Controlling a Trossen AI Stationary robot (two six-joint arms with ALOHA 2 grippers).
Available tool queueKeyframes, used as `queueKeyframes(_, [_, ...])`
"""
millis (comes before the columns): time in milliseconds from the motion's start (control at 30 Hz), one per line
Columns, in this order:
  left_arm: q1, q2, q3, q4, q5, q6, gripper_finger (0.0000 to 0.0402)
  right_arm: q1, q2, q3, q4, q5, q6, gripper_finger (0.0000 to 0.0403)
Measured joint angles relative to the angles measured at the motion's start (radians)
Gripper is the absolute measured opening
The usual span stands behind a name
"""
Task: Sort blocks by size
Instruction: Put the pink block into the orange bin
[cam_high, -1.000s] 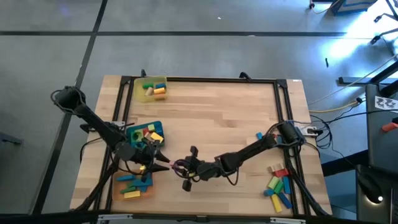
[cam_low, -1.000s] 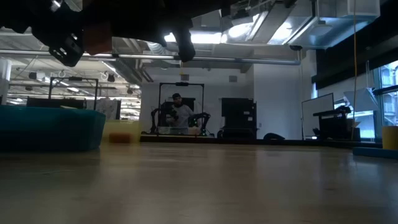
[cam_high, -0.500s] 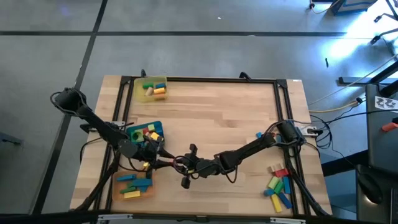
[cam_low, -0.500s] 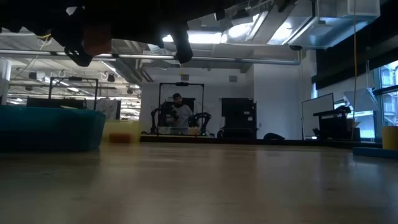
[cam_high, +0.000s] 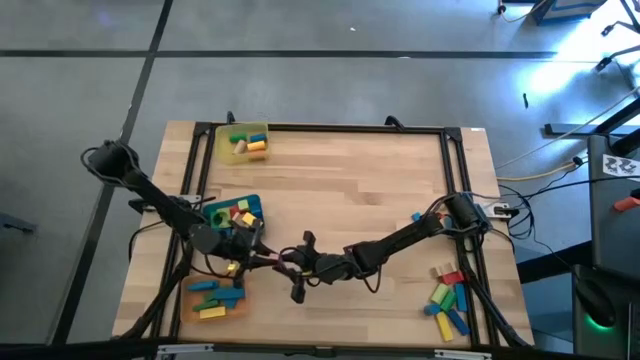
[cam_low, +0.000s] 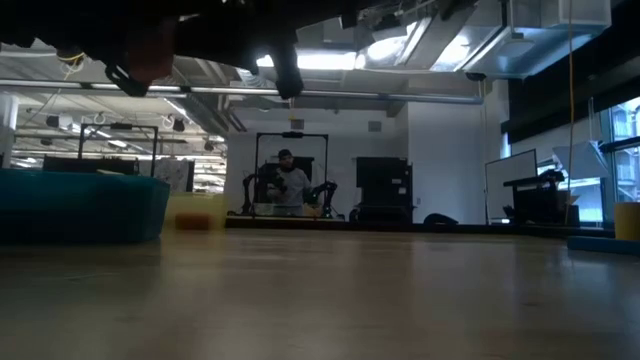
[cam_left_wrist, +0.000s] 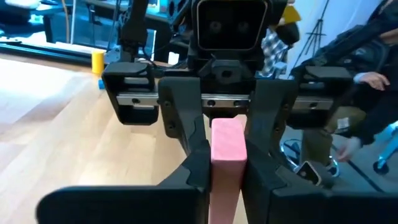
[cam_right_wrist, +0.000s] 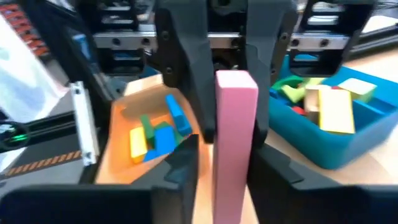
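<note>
**Bench, room and block handover: entry**

Surface: pale wooden plank bench (cam_high: 350, 180), smooth grain, edged by a black metal frame. Beyond it lay grey floor; the low view showed an open workshop under bright ceiling lights, with a seated person (cam_low: 285, 185) far behind.

Containers: small yellow rectangular tray (cam_high: 243, 143) at the far left corner, holding several blocks; blue rectangular tray (cam_high: 232, 213) and orange rectangular tray (cam_high: 215, 297) near the left arm, each with mixed blocks. A loose cluster of coloured blocks (cam_high: 446, 295) lay at the near right corner, one small blue block (cam_high: 417, 217) apart from it.

Item in transit: long pink rectangular block (cam_left_wrist: 225, 149), matte, square-ended, held above the bench between the blue and orange trays. The left gripper (cam_high: 262, 256) had its fingers clenched on one end. The right gripper (cam_high: 290, 266) faced it, its fingers flanking the other end; whether they pressed or had released could not be told.
</note>
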Motion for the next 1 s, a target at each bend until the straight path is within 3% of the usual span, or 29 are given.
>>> queueKeyframes(167, [-0.048,-0.104,0.028,-0.18,-0.001,-0.034,0.0039,0.001,-0.008,0.001,-0.001,-0.11,-0.027,0.019])
queueKeyframes(367, [-0.139,-0.226,0.199,-0.766,-0.005,-0.182,0.0041,0.002,-0.009,0.001,-0.018,-0.189,-0.027,0.0241])
queueKeyframes(500, [-0.208,-0.228,0.347,-1.148,0.015,-0.325,0.0042,0.002,-0.009,0.001,-0.037,-0.188,-0.027,0.0253])
queueKeyframes(600, [-0.253,-0.206,0.427,-1.325,0.071,-0.45,0.0042,0.001,-0.009,0.001,-0.035,-0.188,-0.026,0.0254])
queueKeyframes(833, [-0.354,-0.118,0.459,-1.409,0.257,-0.739,0.0043,0.001,-0.009,0.001,-0.045,-0.186,-0.026,0.0255])
queueKeyframes(1000, [-0.398,-0.02,0.459,-1.408,0.332,-0.849,0.0044,0.001,-0.009,0.001,-0.064,-0.185,-0.025,0.0255])
